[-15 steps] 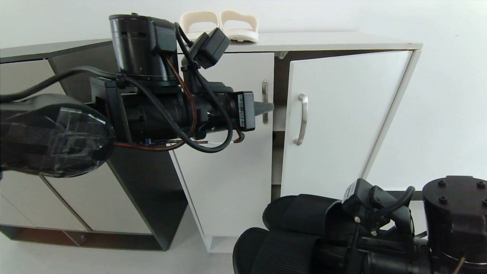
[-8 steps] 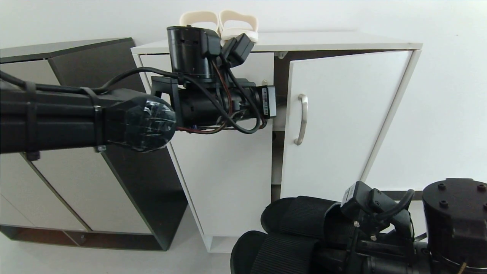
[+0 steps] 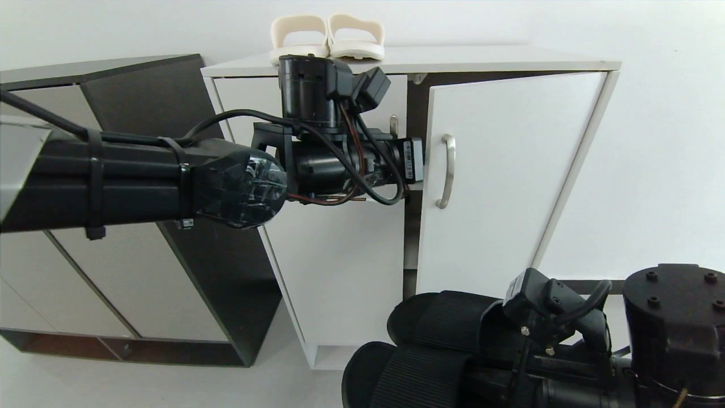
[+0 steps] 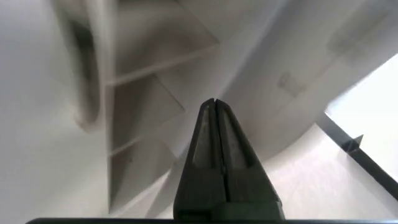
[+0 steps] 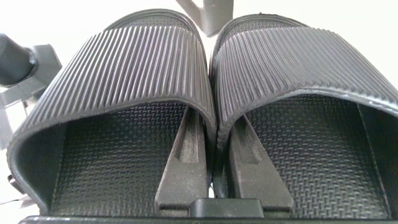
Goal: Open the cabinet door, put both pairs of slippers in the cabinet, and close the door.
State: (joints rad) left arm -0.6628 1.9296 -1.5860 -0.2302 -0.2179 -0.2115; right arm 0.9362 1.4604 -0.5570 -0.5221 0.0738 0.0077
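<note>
The white cabinet's right door (image 3: 510,170) stands slightly ajar, and the left door (image 3: 340,266) is closed. My left arm's wrist (image 3: 351,164) is at the gap between the doors. The left gripper (image 4: 214,106) is shut and empty, pointing into the cabinet towards a shelf (image 4: 155,65). A beige pair of slippers (image 3: 327,37) rests on the cabinet top. Low in front of the cabinet, my right gripper (image 5: 214,118) is shut on the touching inner walls of the black pair of slippers (image 3: 430,340) (image 5: 149,74).
The right door's metal handle (image 3: 447,170) sits just beside my left wrist, and the left door's handle (image 3: 393,126) peeks out behind it. A dark cabinet (image 3: 141,85) stands against the white one's left side. The floor (image 3: 170,385) lies below, with a white wall to the right.
My left arm has stretched forward and to the right, taking its shut gripper from the left door's handle into the gap between the doors. The head camera shifted slightly. The right arm has moved a little with the black slippers.
</note>
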